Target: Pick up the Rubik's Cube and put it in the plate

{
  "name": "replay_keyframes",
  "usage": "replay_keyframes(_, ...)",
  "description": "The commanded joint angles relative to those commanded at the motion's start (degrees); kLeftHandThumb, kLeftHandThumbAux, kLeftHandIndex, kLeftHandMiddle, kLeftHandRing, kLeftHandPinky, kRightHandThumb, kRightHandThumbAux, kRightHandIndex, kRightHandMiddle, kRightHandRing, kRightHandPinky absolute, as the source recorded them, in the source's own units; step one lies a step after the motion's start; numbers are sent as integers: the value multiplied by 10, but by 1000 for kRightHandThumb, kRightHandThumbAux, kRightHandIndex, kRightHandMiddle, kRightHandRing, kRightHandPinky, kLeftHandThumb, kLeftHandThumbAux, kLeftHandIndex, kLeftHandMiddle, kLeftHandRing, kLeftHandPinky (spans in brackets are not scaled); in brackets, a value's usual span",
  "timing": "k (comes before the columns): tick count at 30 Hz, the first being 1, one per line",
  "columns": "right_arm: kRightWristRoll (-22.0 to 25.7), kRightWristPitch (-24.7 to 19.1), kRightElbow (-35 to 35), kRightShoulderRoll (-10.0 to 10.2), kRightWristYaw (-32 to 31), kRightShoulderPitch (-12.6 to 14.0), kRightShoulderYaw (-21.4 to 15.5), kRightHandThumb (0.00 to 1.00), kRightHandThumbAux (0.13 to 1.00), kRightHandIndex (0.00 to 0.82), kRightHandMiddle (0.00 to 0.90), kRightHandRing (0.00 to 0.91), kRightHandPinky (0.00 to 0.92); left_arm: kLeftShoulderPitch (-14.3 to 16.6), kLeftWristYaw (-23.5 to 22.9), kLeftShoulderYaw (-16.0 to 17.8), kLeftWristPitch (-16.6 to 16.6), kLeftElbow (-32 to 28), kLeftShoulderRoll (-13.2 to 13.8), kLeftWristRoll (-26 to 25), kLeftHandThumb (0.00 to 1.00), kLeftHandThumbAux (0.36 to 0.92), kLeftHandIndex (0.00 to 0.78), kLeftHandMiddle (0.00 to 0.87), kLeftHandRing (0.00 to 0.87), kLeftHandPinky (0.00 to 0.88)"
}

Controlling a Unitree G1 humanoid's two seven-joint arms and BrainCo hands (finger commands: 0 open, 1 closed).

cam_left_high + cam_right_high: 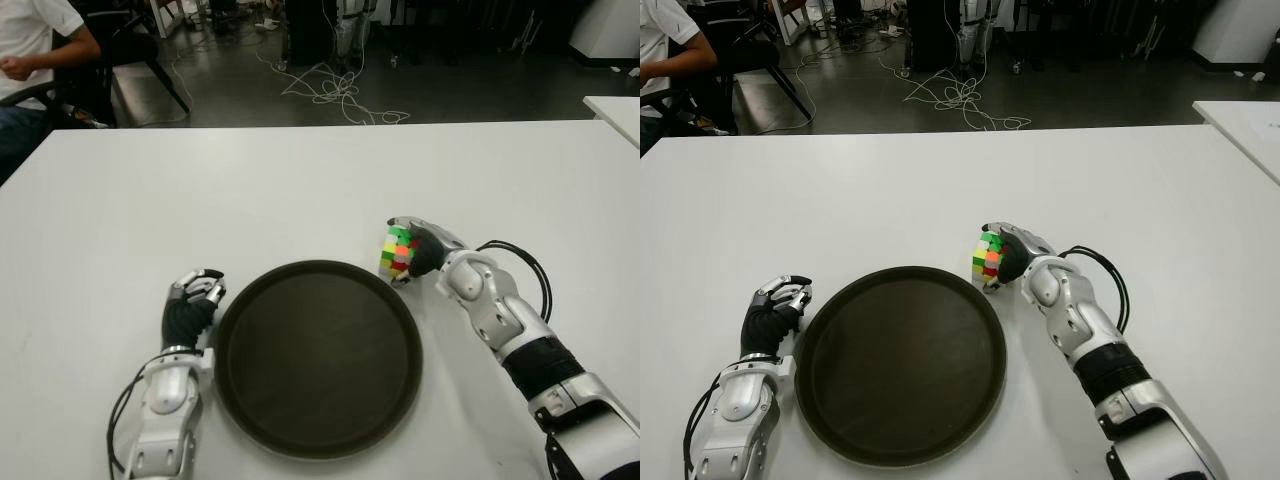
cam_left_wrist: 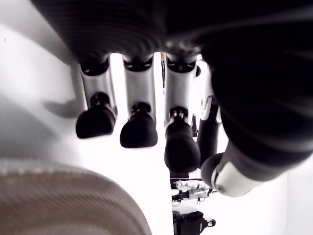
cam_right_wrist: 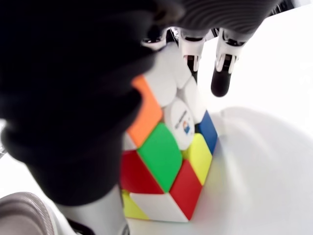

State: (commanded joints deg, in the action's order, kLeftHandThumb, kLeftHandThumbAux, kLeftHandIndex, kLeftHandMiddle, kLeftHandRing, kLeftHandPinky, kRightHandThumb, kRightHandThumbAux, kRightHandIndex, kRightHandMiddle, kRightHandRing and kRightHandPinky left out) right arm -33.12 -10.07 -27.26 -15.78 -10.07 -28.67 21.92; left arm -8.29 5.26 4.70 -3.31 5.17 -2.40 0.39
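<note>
The right hand (image 1: 418, 250) grasps the Rubik's Cube (image 1: 397, 250) on the desk (image 1: 300, 190), just beside the plate (image 1: 318, 358) rim. The left hand (image 1: 192, 300), loosely curled and empty, sits left of the plate.

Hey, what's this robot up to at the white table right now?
The robot's right hand grips a multicoloured Rubik's Cube just beyond the right rim of the round dark plate; the cube is not yet in it. The left hand shows left of the plate, fingers curled, holding nothing.
</note>
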Motion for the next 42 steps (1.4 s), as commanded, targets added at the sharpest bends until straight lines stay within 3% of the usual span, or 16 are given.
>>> replay_keyframes(13,-17,-12,-19,1,1,-11,16,0,845,28,128,148,104,-1,-1,-1,6,0,-1,-1,709,705,444,801,812,804)
replay_keyframes(26,-15,12,-35,-1,10,-14,18,0,861,35,124,146,112,-2,-9,0,23,5,-1,-10,709,705,444,800,815,807)
replay_keyframes(42,-23,30,-54,-7,3,-22,32,0,856,43,125,142,124,-2,-3,-1,21,8,0,-6,709,705,444,800,813,800)
